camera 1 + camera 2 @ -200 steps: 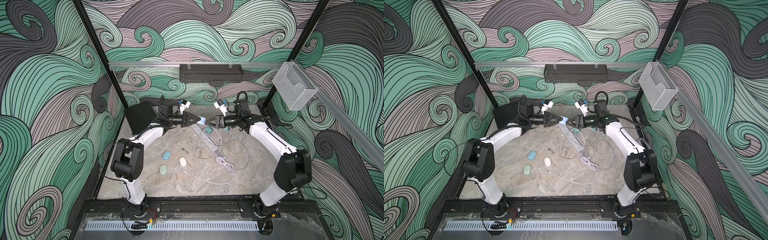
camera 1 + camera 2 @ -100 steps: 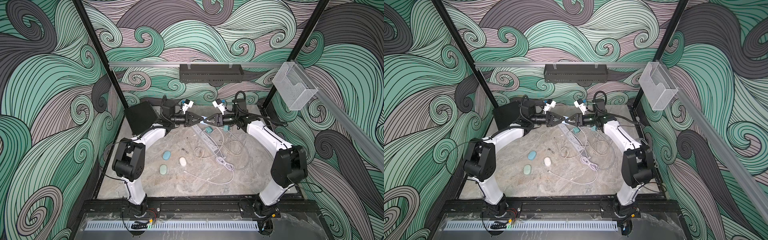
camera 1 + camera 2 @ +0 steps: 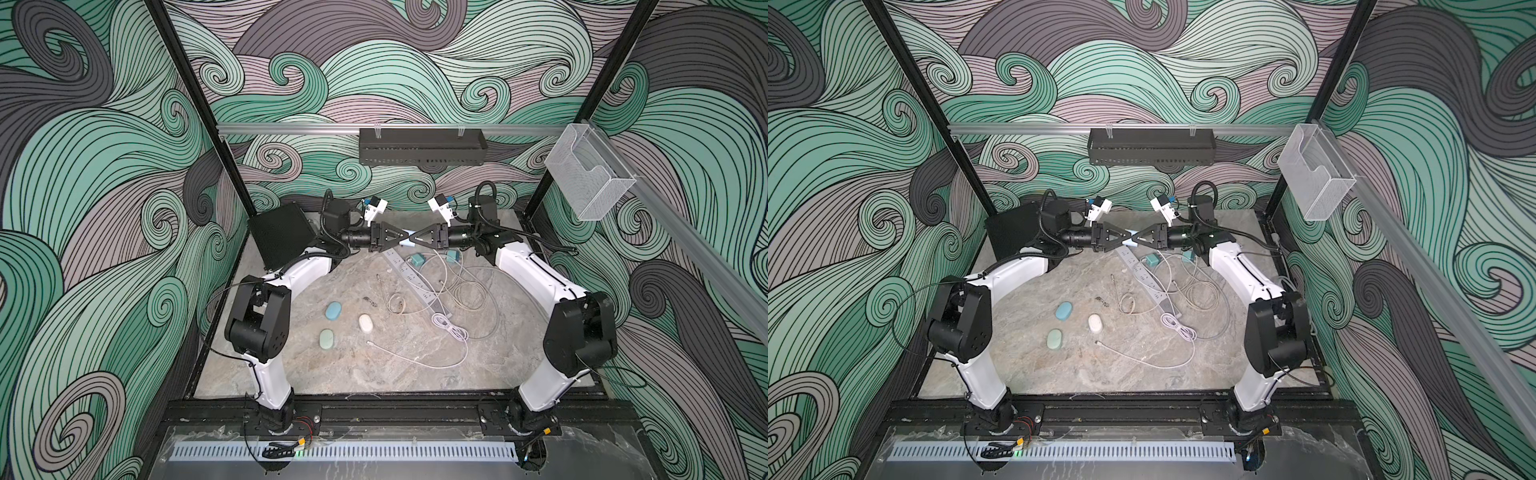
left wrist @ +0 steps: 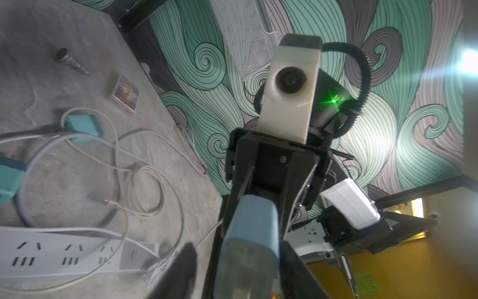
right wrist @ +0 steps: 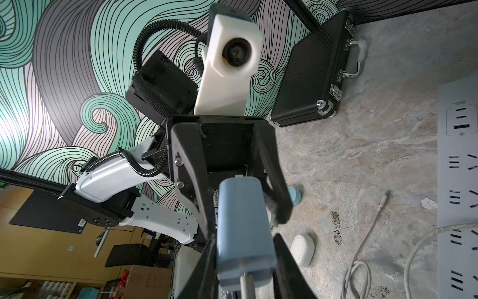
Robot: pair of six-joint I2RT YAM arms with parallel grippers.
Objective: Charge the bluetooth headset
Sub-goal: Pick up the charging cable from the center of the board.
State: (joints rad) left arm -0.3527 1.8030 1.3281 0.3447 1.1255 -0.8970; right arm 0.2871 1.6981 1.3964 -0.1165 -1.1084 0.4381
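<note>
High over the back of the table my two grippers meet tip to tip. Between them sits a light blue rounded box (image 5: 244, 227) with a white cable plug in one end, seen as a pale sliver (image 3: 409, 233) in both top views. My right gripper (image 5: 244, 240) is shut on it, both fingers pressed to its sides. My left gripper (image 4: 236, 248) stands open around the box's other end (image 4: 252, 233), with a gap at one finger. Three oval headset cases lie on the table: blue (image 3: 333, 310), green (image 3: 326, 338) and white (image 3: 365, 323).
A white power strip (image 3: 415, 282) runs under the grippers, with teal adapters (image 3: 417, 260) and looped cables (image 3: 451, 330) around it. A black case (image 3: 282, 241) leans at the back left. A wire basket (image 3: 590, 178) and a black tray (image 3: 422, 145) hang on the rails.
The two grippers have come together tip to tip. The right gripper has closed on the light blue box, and the left gripper has opened around it.
</note>
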